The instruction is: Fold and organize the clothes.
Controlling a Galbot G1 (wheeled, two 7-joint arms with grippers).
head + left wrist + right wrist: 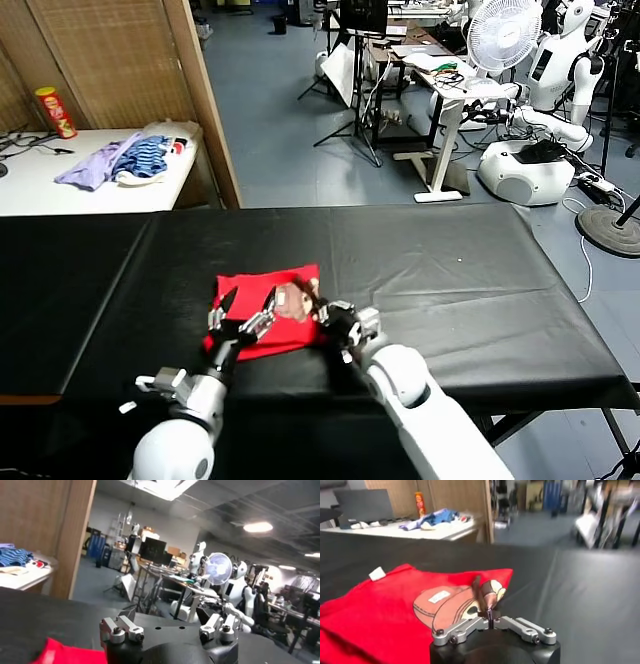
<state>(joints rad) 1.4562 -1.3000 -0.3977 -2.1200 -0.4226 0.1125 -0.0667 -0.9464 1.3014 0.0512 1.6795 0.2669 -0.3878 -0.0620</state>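
The clothes here are one red T-shirt (290, 335) lying folded on the black table (450, 290), near its front edge. The shirt's brown-and-white cartoon print (450, 607) faces up at its right side. My right gripper (313, 302) is shut, its fingertips pinching the cloth at the print (293, 300) near the shirt's right edge; in the right wrist view the gripper (480, 587) lies over the T-shirt (385, 610). My left gripper (250, 300) hovers open over the shirt's left half with nothing between its fingers. In the left wrist view the left gripper (166, 612) is wide apart, with a corner of the T-shirt (65, 655) below.
A white side table (60, 190) at the back left holds a lilac and blue-striped heap (125, 160) and a red can (55, 112). A wooden screen (150, 60) stands behind it. Beyond the black table are a fan (505, 35), stands and other robots.
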